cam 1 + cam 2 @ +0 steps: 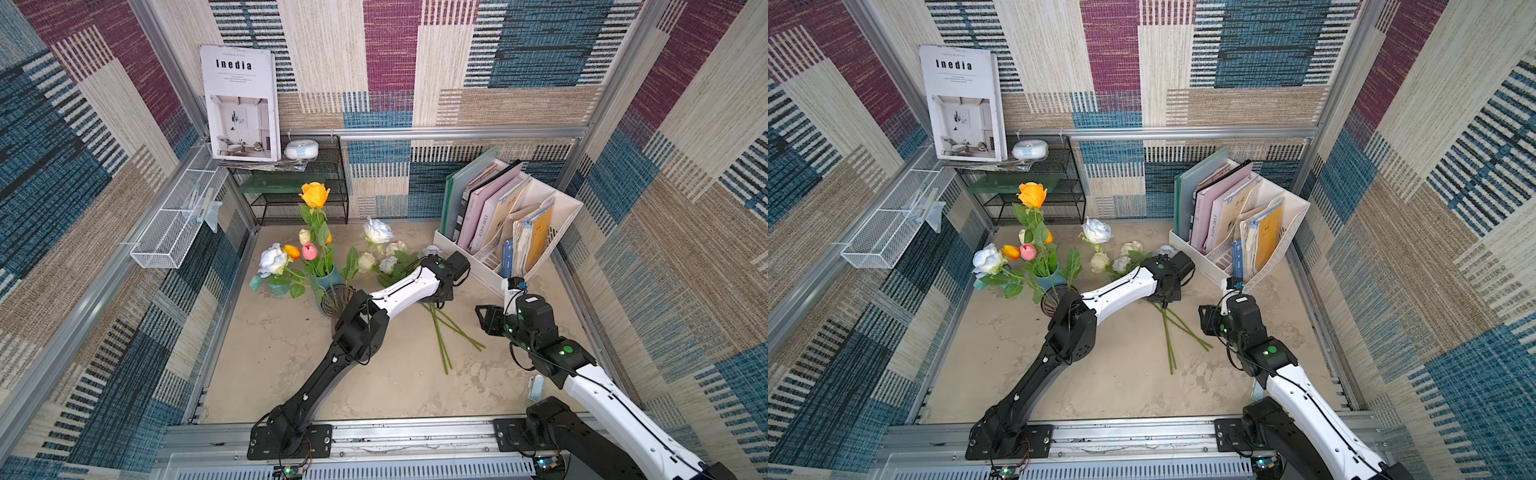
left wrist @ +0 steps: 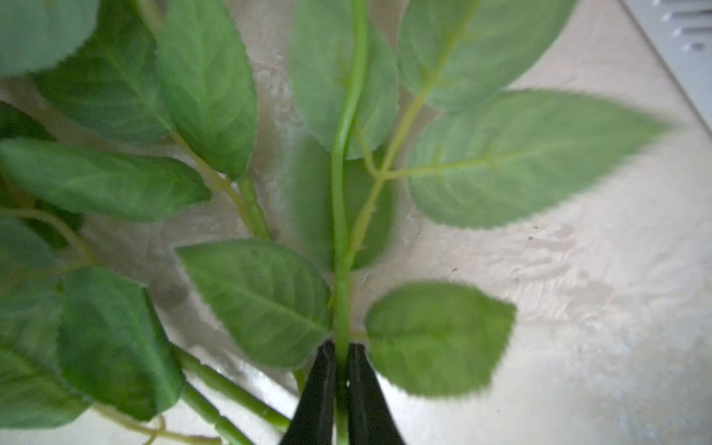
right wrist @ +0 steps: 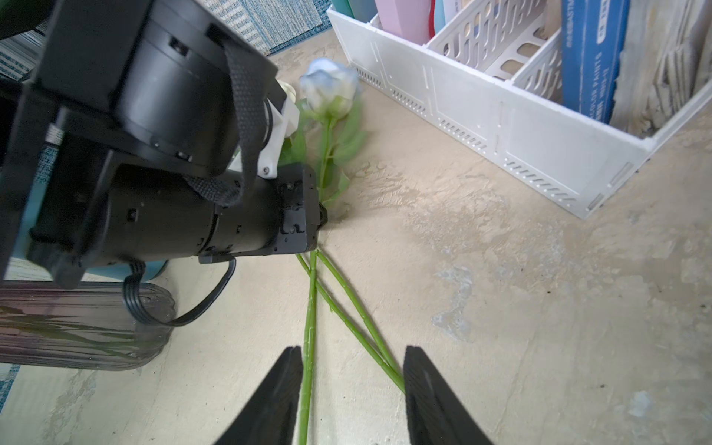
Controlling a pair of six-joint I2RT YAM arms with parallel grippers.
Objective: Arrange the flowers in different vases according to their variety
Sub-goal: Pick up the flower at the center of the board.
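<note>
Where the loose roses (image 1: 388, 264) lie heaped toward the far right corner of the surface (image 1: 395, 386), the left hand (image 2: 341, 352) is pinched tight on one leafy green stem (image 2: 340, 300), its fingers almost meeting around it. Leaves crowd that wrist view, so I cannot tell which bloom the stem carries. The left arm (image 1: 407, 286) reaches across from the near edge, and its wrist hides the middle of the heap in both top views. Bare stem ends (image 1: 442, 340) fan out from under it toward the near edge. Just beside them on the right, the right hand (image 3: 352, 352) is held half-wide and holds nothing. In its wrist view several stems run between its fingers. A pale-blue rose (image 3: 327, 86) rests its head close to the wall of the white file rack (image 3: 481, 115), which fills the far right corner and hems the heap in. Left of the middle stand the blue vase (image 1: 326, 281), holding tulips (image 1: 309, 251), and just in front of it the purple glass vase (image 1: 332, 303), its near side covered by the left arm's elbow. An orange rose (image 1: 314, 194) rises tallest there; which vase holds it I cannot tell. A white rose (image 1: 272, 259) leans over a teal watering can (image 1: 277, 289) toward the left edge. At the far left corner a black wire shelf (image 1: 299, 195) carries a magazine (image 1: 239, 104).
</note>
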